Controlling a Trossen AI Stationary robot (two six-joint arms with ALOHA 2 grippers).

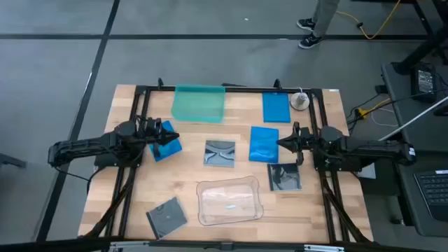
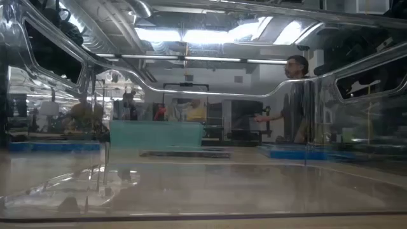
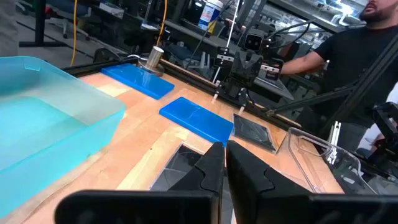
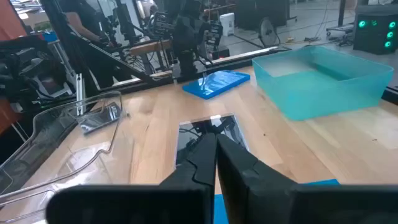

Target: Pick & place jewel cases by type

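Taking the table's middle as the clock centre in the overhead view, the left gripper [image 1: 173, 137] hangs at about nine o'clock with its fingers clenched on nothing, just above a blue jewel case [image 1: 166, 142] lying askew beneath it. Its wrist view shows the two dark fingers pressed together with a dark case just beyond them, so this reads as a parked pose rather than a grasp.

At seven o'clock a dark jewel case [image 1: 167, 215] sits tilted near the table's front edge. The teal tray [image 1: 199, 103] stands at eleven o'clock, and the clear tray [image 1: 229, 201] at six; judging by the task, they are probably the two sorting bins, one per case type, though neither seems to hold a case yet.

Dead centre lies a dark case with a clear cover [image 1: 220, 154]. Just past it, at three o'clock, is a second blue case [image 1: 264, 144], with a third blue case [image 1: 276, 108] at one o'clock beside a small round metal object [image 1: 300, 101].

The right gripper [image 1: 283, 143] is also closed and empty, its tip at the edge of that second blue case. Another dark case [image 1: 285, 177] lies at four o'clock, close below that arm.

All six cases seem unsorted, so the work looks barely begun.
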